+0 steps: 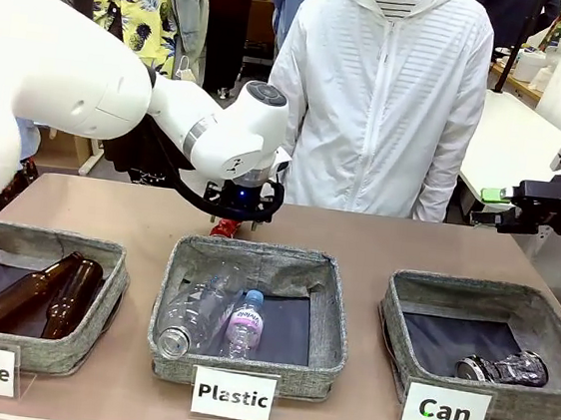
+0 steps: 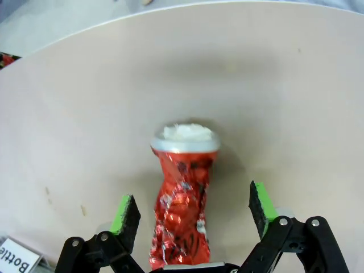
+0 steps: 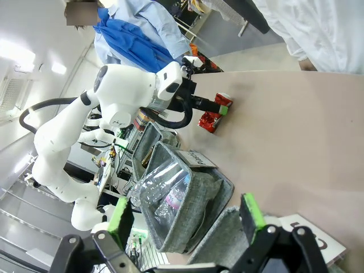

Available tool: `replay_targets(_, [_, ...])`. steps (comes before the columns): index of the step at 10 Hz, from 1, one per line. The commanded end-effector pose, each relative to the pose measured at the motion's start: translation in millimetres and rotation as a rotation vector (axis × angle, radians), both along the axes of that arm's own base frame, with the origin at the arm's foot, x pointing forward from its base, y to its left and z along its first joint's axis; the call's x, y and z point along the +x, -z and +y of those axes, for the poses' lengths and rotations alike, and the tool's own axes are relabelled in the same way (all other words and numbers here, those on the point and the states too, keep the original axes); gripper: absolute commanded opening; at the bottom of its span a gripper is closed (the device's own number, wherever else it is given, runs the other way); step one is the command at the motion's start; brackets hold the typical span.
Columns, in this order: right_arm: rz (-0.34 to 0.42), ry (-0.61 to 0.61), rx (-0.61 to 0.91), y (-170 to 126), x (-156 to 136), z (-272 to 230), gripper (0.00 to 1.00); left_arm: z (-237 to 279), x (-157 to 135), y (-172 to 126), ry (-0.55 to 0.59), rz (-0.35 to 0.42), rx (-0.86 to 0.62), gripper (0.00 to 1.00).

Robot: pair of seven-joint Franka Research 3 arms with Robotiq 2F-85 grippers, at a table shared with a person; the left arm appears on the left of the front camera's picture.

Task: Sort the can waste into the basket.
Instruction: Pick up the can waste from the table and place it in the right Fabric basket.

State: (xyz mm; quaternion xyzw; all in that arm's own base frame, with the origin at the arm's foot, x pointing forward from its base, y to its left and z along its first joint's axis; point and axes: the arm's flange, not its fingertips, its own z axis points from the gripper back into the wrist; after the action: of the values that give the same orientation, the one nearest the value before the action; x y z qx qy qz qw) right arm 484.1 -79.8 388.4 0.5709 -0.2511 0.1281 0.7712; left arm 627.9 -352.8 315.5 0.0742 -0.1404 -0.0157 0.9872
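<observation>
A crushed red can [image 2: 182, 210] lies on the table between my left gripper's [image 2: 193, 207] two green-padded fingers, with a gap on each side; the gripper is open. From the front, that gripper [image 1: 237, 214] hangs low over the red can [image 1: 225, 227] just behind the middle basket. The dark silvery can [image 1: 503, 369] lies in the grey basket labelled "Can" [image 1: 423, 290] at the right. My right gripper [image 1: 498, 198] hovers open and holding nothing above the table's far right edge. Its wrist view shows the open right gripper [image 3: 185, 215] and the red can [image 3: 209, 120] farther off.
The "Plastic" basket [image 1: 333, 326] in the middle holds clear plastic bottles [image 1: 211, 315]. The "Bottle" basket [image 1: 105, 252] on the left holds two brown glass bottles [image 1: 41, 293]. A person in a white jacket [image 1: 383, 90] stands at the far side. Bare tabletop lies behind the baskets.
</observation>
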Motion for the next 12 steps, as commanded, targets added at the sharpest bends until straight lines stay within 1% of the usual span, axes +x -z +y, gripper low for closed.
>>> replay_targets(1, [-0.019, -0.013, -0.003, -1.8, -0.6, -0.9, 1.0, 7.8, 21.6, -6.1, -0.013, 0.017, 0.02, 1.0])
replay_targets(2, [-0.019, -0.013, -0.003, -1.8, -0.6, -0.9, 1.0, 13.2, 26.3, -1.7, -0.026, 0.041, 0.025, 1.0])
replay_targets(5, [-0.019, -0.013, -0.003, -1.8, -0.6, -0.9, 1.0, 24.4, 39.9, 12.2, 0.06, 0.108, 0.05, 1.0])
replay_targets(7, [-0.019, -0.013, -0.003, -1.8, -0.6, -0.9, 1.0, 23.4, 45.5, 27.0, 0.103, 0.189, 0.059, 1.0])
replay_targets(8, [-0.019, -0.013, -0.003, -1.8, -0.6, -0.9, 1.0, 21.0, 46.6, 32.6, 0.11, 0.214, 0.072, 1.0])
replay_targets(9, [-0.019, -0.013, -0.003, -1.8, -0.6, -0.9, 1.0, 19.7, 47.3, 35.6, 0.117, 0.219, 0.078, 1.0])
replay_targets(10, [-0.019, -0.013, -0.003, -1.8, -0.6, -0.9, 1.0, 18.3, 47.7, 37.7, 0.153, 0.241, 0.067, 1.0])
replay_targets(12, [-0.019, -0.013, -0.003, -1.8, -0.6, -0.9, 1.0, 14.6, 47.8, 43.9, 0.168, 0.266, 0.079, 1.0])
